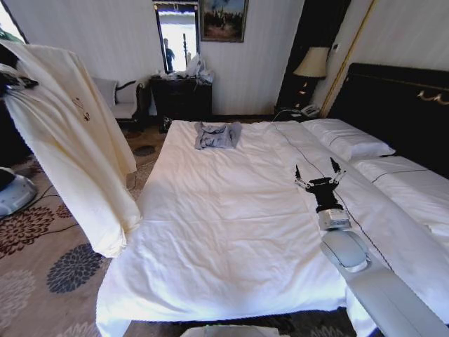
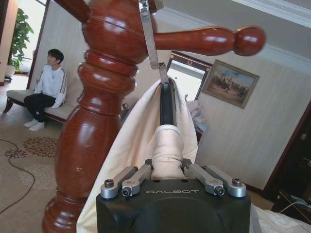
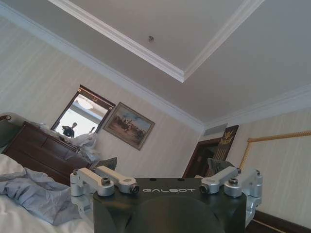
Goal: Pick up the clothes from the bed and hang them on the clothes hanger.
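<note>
Off the bed's [image 1: 210, 232] left edge, the left gripper [image 2: 167, 177] clamps the cream clothes [image 1: 74, 140] on the black clothes hanger [image 2: 167, 104], hooking it onto the red wooden post [image 2: 97, 111]. The right gripper [image 1: 319, 179] rests spread apart near the bed's right edge.

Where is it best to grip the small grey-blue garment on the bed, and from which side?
Probably pinch a raised fold near the middle of the grey-blue garment, coming straight down from above: it lies crumpled flat on the bed, so its edges offer little.
</note>
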